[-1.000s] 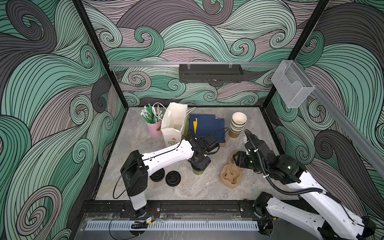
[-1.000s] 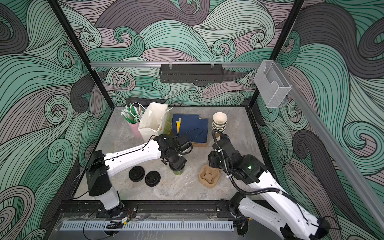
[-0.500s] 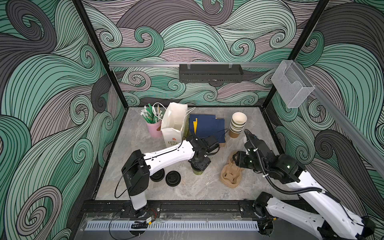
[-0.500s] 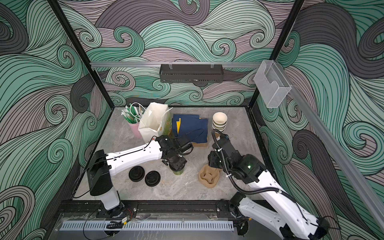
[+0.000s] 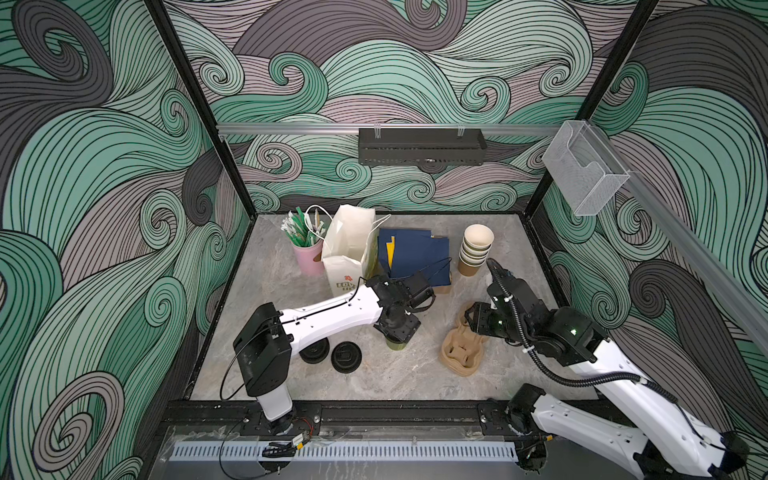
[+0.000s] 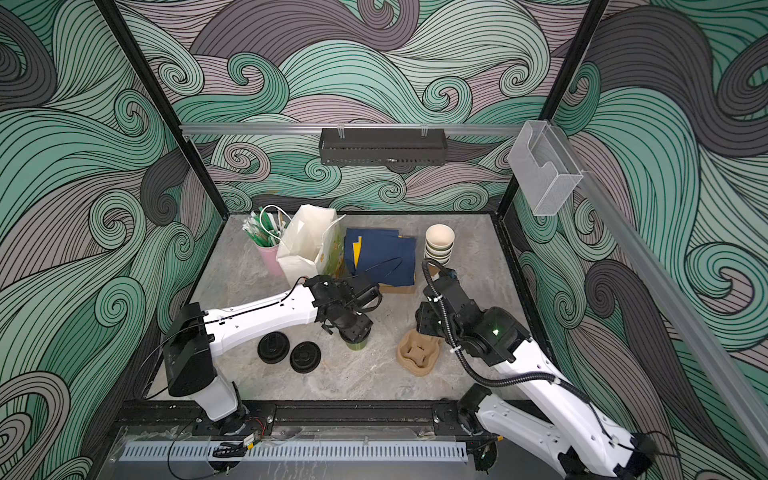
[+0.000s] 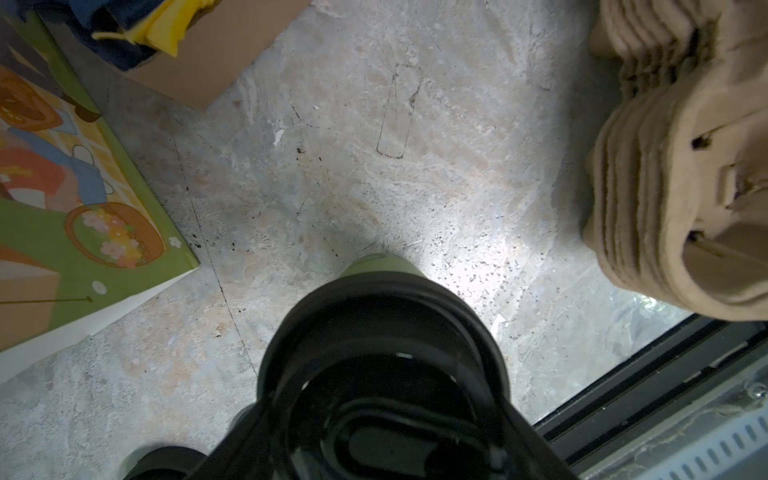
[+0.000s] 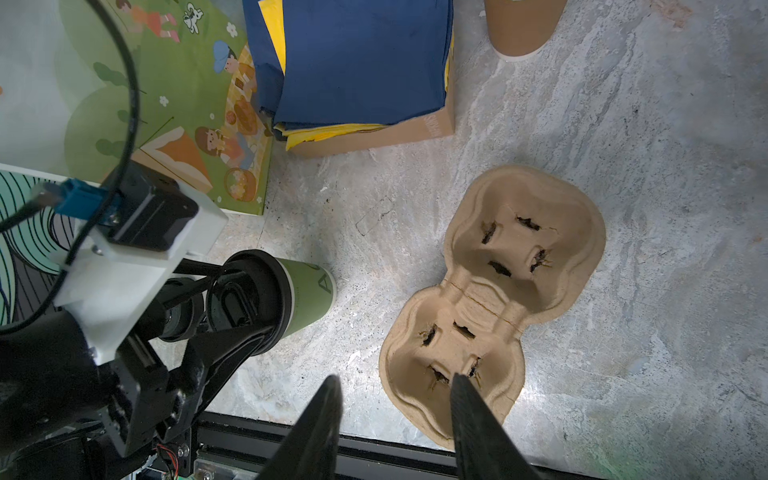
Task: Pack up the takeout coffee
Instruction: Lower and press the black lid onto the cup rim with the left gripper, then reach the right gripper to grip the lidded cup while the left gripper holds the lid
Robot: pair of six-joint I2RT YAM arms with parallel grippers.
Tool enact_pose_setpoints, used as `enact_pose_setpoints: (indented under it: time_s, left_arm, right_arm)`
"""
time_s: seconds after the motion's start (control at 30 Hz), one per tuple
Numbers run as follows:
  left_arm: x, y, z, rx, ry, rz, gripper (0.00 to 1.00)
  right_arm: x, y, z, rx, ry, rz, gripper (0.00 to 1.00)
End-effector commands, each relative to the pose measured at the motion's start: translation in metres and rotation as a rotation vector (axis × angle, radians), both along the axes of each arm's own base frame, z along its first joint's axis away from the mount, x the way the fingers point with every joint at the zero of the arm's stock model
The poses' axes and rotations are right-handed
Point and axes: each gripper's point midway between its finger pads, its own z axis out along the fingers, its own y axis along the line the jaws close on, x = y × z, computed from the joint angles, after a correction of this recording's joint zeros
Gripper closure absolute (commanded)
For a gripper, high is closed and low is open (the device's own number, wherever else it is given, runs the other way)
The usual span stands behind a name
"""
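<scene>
Fingers point(image 8: 232, 347) of the left gripper point(image 8: 243, 301) are clasping the black sip lid point(image 8: 270, 282) of the green paper cup point(image 8: 309, 295), which is standing on the marble table point(image 8: 623, 124) between the illustrated paper bag point(image 8: 187, 104) and the stack of pulp cup carriers point(image 8: 540, 249). Only this one capped cup is showing. The right gripper point(image 8: 394, 377) is hanging with its fingers spread and empty over the near rim of the carriers. The risk I am seeing is that the grip is sitting on the lid, not on the cup wall, so in a lift the lid may be popping off and the cup dropping. Squeezing harder may be crushing the rim. The carriers are also lying loose, so pressing a cup into a pocket may be pushing the stack away
</scene>
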Motion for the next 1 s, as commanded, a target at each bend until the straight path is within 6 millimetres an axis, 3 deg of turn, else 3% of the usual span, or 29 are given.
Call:
enact_pose_setpoints:
  time_s: [0.0,0.27,0.4,0.63,0.97]
  left_arm:
    - [-0.018,0.006,-0.032,0.041,0.11,0.001,0.29]
    - [-0.021,0.012,-0.039,0.062,0.104,-0.046,0.29]
    - [-0.021,0.011,-0.033,0.016,0.07,-0.069,0.29]
    - [-0.022,0.007,-0.029,-0.011,0.047,-0.143,0.31]
    - [-0.027,0.012,-0.032,-0.008,0.055,-0.184,0.31]
  right_arm:
    - [-0.005,-0.003,-0.012,0.001,0.046,-0.024,0.55]
    - [-0.008,0.022,-0.038,0.181,0.18,0.003,0.51]
    - [-0.004,0.038,-0.04,0.279,0.186,0.042,0.48]
    - [0.014,0.073,-0.049,0.433,0.191,0.115,0.44]
    - [0.038,0.115,-0.066,0.515,0.249,0.239,0.28]
